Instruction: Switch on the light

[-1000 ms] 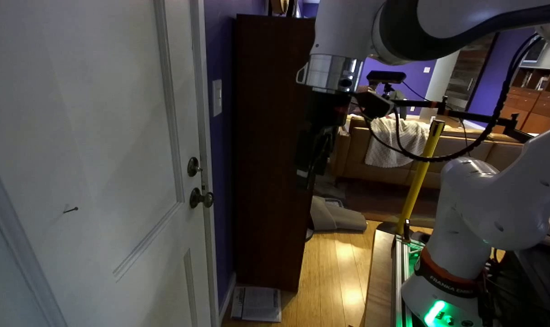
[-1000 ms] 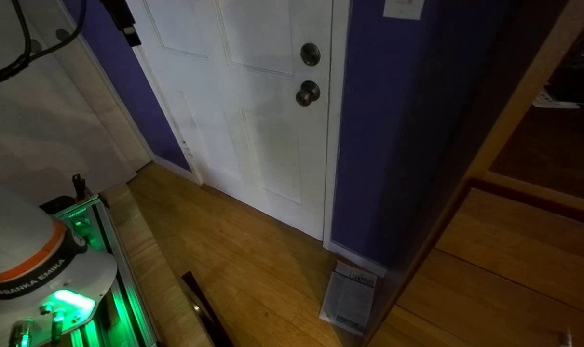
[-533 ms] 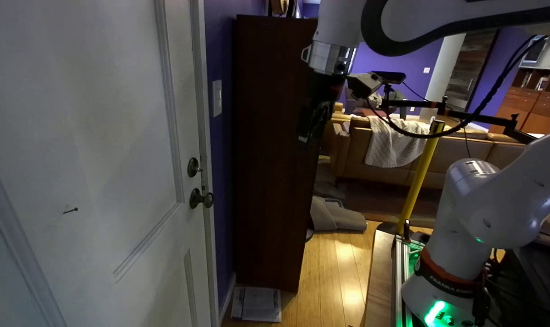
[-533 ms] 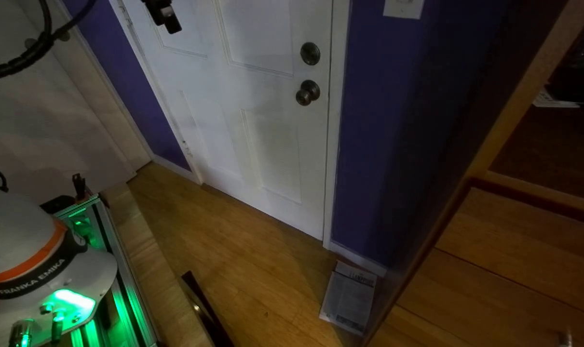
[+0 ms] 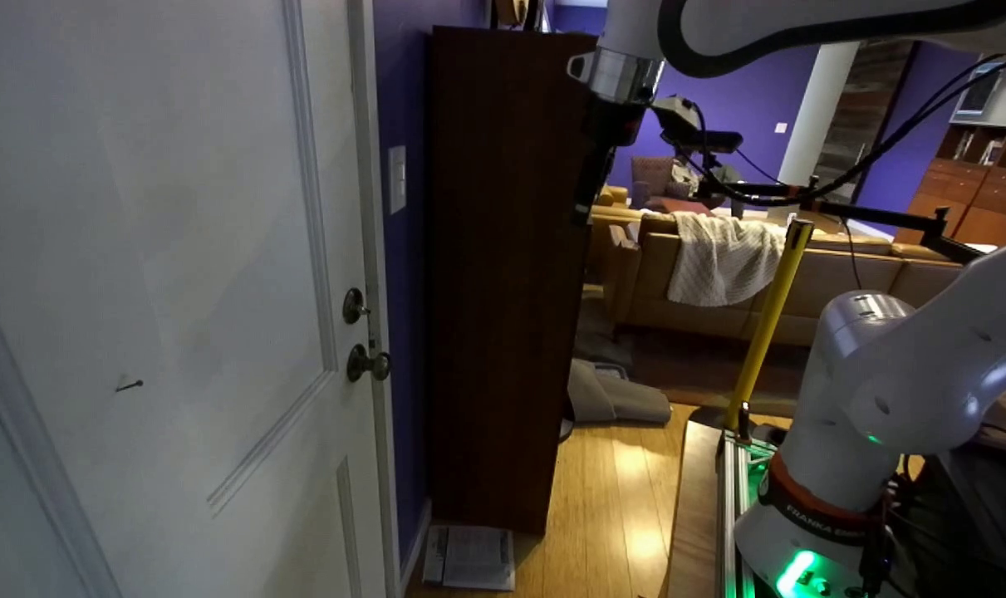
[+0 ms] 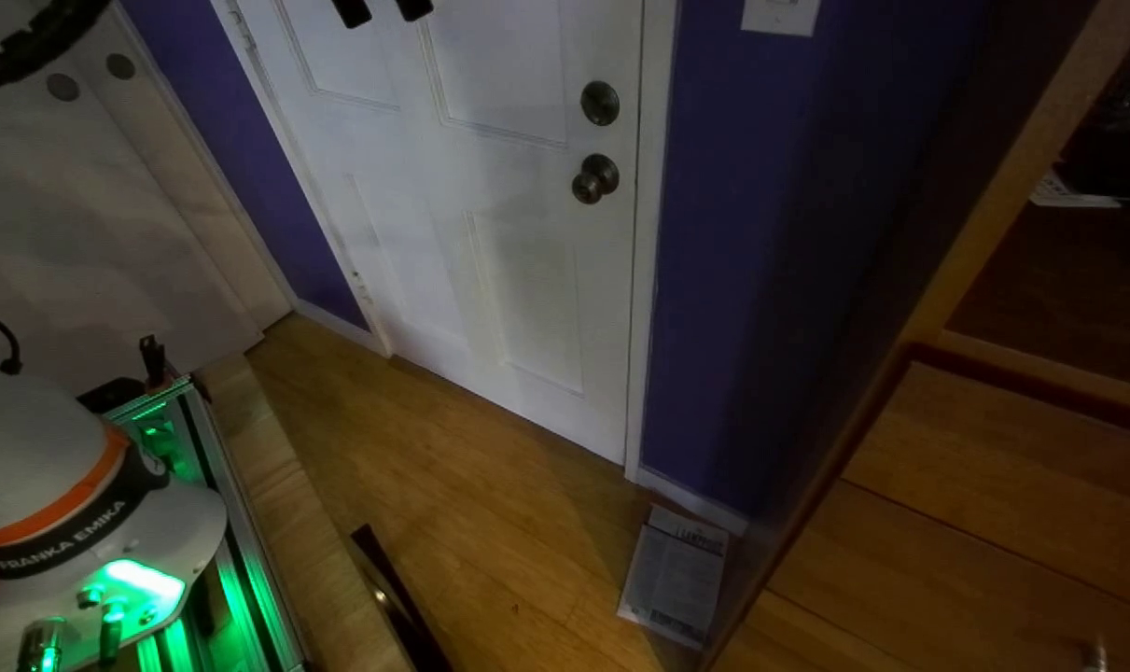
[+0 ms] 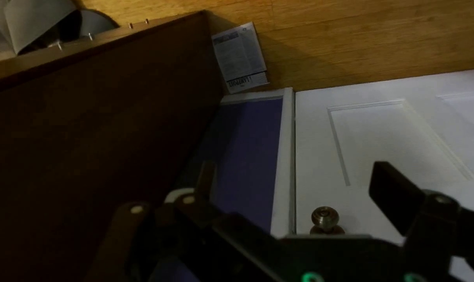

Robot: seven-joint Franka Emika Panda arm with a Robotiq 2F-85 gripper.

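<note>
The light's switch is a small white upright wall plate (image 5: 396, 179) on the purple wall, between the door frame and the dark cabinet. In an exterior view only the lower part of the plate (image 6: 779, 17) shows at the top edge. My gripper (image 5: 586, 212) points down in front of the cabinet side, well apart from the plate and about level with its lower end in the picture. Its two fingertips (image 6: 383, 11) show apart at the top of an exterior view. In the wrist view the gripper (image 7: 294, 168) is wide open and empty; the switch plate does not show there.
A white door (image 5: 220, 249) has a metal knob (image 5: 368, 363), a lock (image 5: 354, 306) above it and a nail (image 5: 130, 384). A tall dark cabinet (image 5: 503, 291) stands beside the wall. A newspaper (image 5: 469, 556) lies on the floor. A yellow post (image 5: 768, 324) stands near the robot base.
The arm has lifted my gripper, first sideways and up, away from its lower place. The gripper has turned, so its fingers line up in an exterior view. The switch plate has not moved.
</note>
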